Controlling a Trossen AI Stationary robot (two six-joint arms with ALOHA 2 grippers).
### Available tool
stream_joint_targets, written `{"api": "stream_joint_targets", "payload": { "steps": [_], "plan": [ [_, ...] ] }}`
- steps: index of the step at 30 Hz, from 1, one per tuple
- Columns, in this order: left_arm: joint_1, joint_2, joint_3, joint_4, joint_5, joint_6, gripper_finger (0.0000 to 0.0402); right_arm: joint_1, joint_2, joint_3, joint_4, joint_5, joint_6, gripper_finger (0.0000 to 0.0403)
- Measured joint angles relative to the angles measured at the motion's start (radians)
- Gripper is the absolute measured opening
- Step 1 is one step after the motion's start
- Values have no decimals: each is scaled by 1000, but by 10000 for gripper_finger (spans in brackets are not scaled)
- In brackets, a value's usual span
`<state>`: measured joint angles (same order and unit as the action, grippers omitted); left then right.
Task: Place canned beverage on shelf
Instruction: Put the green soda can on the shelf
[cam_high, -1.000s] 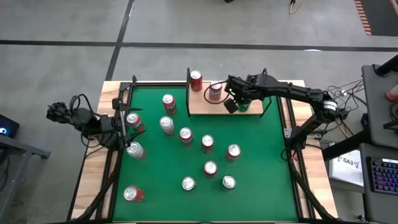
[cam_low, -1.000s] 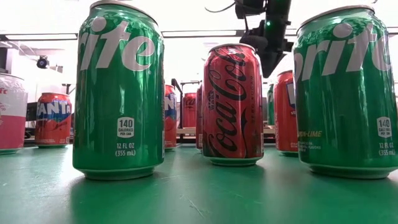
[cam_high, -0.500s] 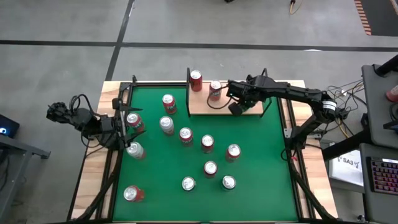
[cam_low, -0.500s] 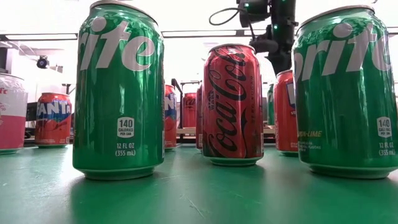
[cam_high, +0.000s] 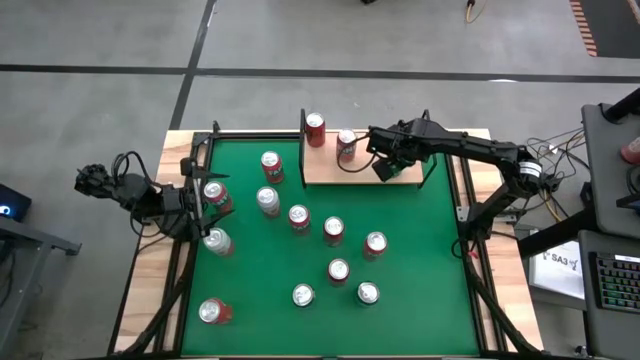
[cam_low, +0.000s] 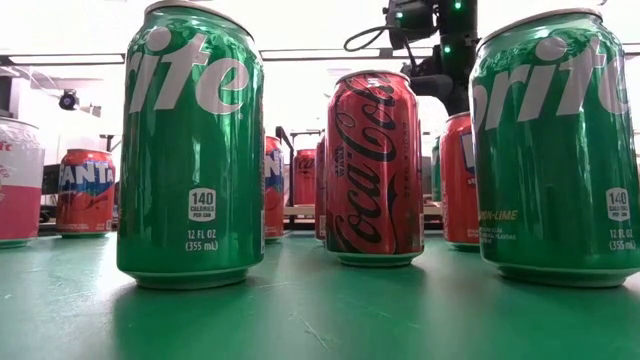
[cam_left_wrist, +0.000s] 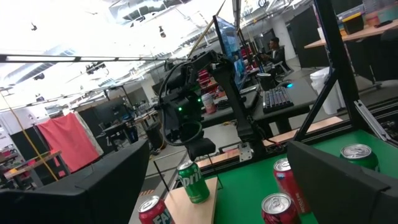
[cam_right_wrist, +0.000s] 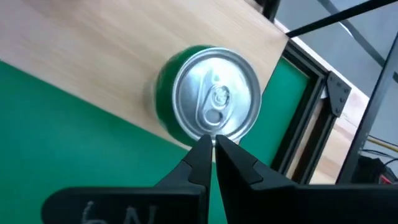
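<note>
Right tool (cam_right_wrist: 213, 144), closed and empty, hovers over one of three cans (cam_right_wrist: 208, 102) on shelf (cam_high: 325, 168).

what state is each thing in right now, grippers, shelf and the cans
right gripper: shut, empty, above the green can
green can: upright on the shelf, free of any grip
shelf: holds three upright cans
left gripper: open, waiting at the table's left edge, nothing between its fingers
cans on the green felt: all upright, unopened where tops show
</note>
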<state>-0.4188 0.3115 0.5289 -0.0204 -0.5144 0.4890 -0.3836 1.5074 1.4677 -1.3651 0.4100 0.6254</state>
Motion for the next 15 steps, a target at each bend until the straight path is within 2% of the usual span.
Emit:
{"api": "stream_joint_targets", "payload": {
  "steps": [6, 15],
  "plan": [
    [0, 0, 0, 0, 0, 2, 366, -5, -6, 0, 93, 79, 8, 13],
    [0, 0, 0, 0, 0, 11, 366, -29, 17, 0, 193, 86, -47, 13]
  ]
}}
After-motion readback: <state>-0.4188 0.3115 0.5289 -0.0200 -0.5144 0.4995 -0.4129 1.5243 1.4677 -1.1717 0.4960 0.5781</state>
